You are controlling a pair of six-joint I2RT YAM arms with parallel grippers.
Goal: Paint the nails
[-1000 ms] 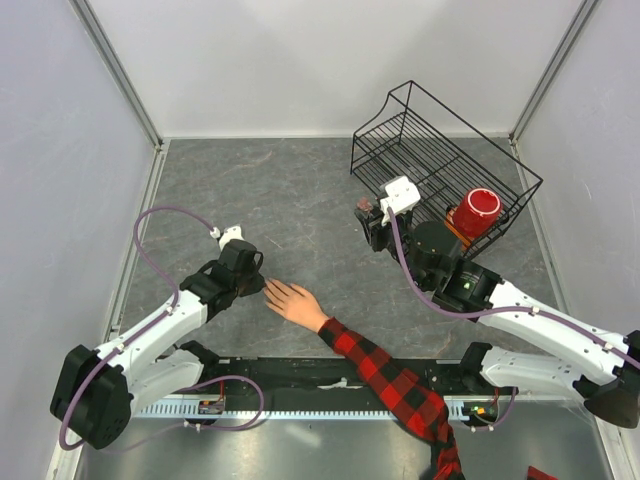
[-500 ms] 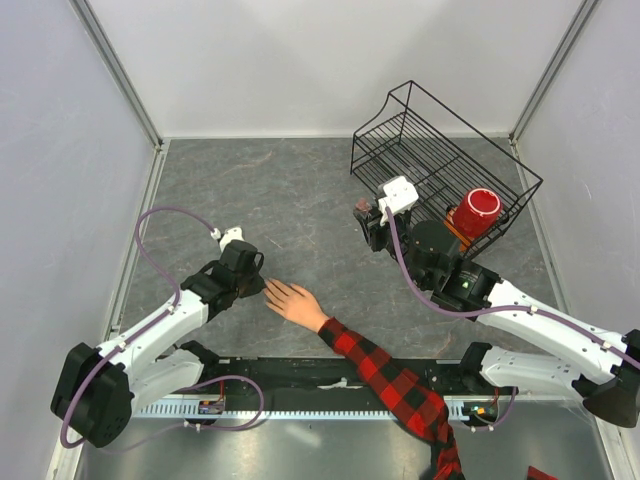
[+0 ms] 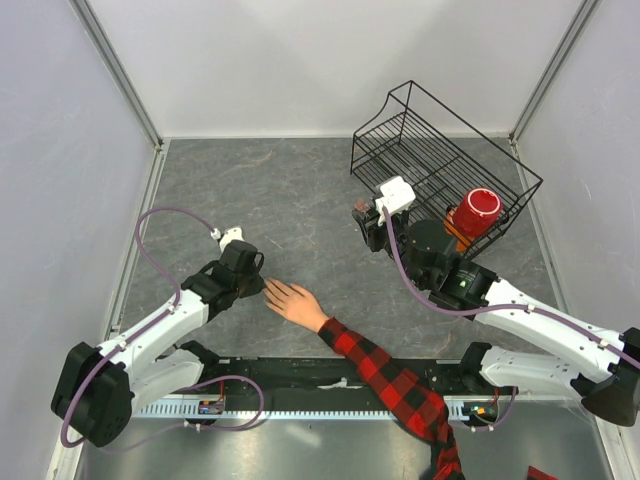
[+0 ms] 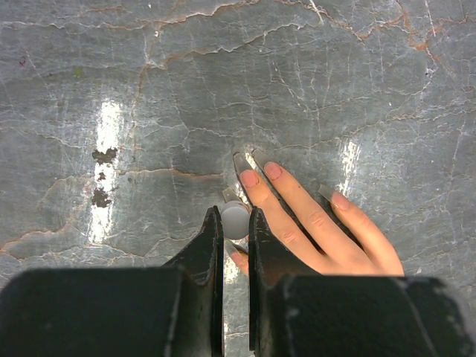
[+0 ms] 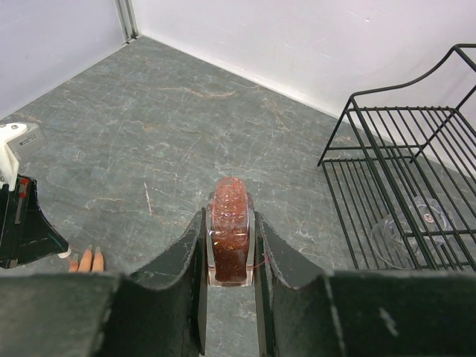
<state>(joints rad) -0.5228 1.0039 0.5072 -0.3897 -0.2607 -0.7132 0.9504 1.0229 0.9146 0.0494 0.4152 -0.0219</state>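
Grey veined bench [image 3: 300,190], white walls [image 3: 300,70]: left jaws pinch a cap [image 4: 235,221], nails [image 4: 249,178] just beyond; right jaws pinch a bottle [image 5: 230,230].

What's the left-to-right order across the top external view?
Order: left gripper pinching a white cap → hand → right gripper clamping a red bottle → red cup. Plaid sleeve and wire basket skipped: they overlap others.

Right tool [image 3: 362,212] slightly farther forward
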